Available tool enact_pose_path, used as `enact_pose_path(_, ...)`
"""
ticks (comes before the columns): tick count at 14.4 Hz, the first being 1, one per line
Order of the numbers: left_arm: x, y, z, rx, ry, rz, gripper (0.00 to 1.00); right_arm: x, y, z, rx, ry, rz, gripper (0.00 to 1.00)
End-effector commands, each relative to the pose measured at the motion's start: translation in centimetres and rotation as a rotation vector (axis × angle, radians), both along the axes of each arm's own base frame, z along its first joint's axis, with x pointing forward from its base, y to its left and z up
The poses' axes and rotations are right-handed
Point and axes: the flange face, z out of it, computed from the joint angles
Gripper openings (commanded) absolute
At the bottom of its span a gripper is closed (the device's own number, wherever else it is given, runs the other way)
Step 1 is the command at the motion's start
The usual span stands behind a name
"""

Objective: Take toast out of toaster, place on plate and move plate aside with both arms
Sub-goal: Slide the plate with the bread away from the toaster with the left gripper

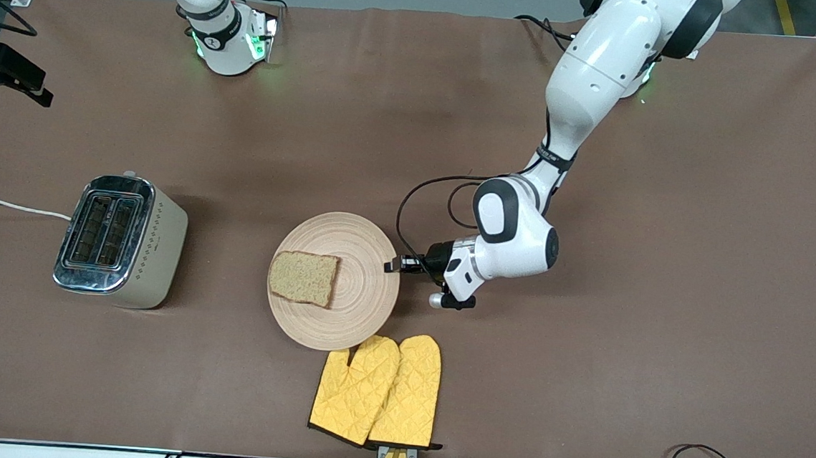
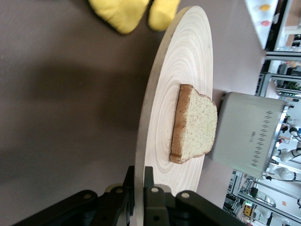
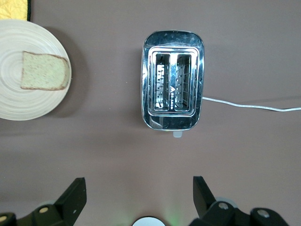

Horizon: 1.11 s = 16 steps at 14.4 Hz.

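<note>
The round light-wood plate is held up over the middle of the table with the toast on its half toward the right arm's end. My left gripper is shut on the plate's rim at the edge toward the left arm's end. In the left wrist view its fingers clamp the rim of the plate, one above and one below, with the toast farther in. My right gripper is open and empty, high over the table. It looks down on the toaster.
A chrome toaster with two empty slots stands toward the right arm's end, its white cable running off the table's edge. Two yellow quilted oven mitts lie just nearer the front camera than the plate.
</note>
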Motion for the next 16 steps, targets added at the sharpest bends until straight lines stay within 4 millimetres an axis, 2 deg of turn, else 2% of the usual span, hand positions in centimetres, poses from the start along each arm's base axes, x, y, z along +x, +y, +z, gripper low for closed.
enact_pose_path(1, 0.5, 4.0, 3.6, -0.052, -0.034, -0.054, 0.01, -0.6, -0.3, 0.1, -0.007, -0.009, -0.007, 1.0)
enact_pose_path(6, 1.8, 19.2, 2.6, -0.137, -0.045, -0.215, 0.01, -0.5, 0.3, 0.2, -0.009, -0.01, 0.002, 1.0)
enact_pose_path(8, 3.0, 27.2, 2.2, -0.101, -0.022, -0.266, 0.01, -0.5, 0.3, 0.3, -0.009, -0.012, 0.004, 1.0)
enact_pose_path(11, 3.9, 38.9, 2.0, -0.08, -0.016, -0.241, 0.0, -0.7, 0.2, 0.3, -0.008, -0.003, 0.007, 1.0)
enact_pose_path(13, 4.2, 45.2, 2.1, -0.037, -0.018, -0.226, 0.0, -0.8, -0.5, 0.0, -0.007, 0.007, -0.007, 1.0)
enact_pose_path(14, 3.8, 47.9, 1.4, -0.053, -0.012, -0.223, 0.01, -0.8, -1.2, 0.0, -0.007, 0.011, -0.017, 1.0)
enact_pose_path(16, 3.3, 52.0, 0.7, -0.065, -0.062, -0.213, 0.01, -1.0, -1.5, -0.2, -0.006, 0.025, -0.025, 1.0)
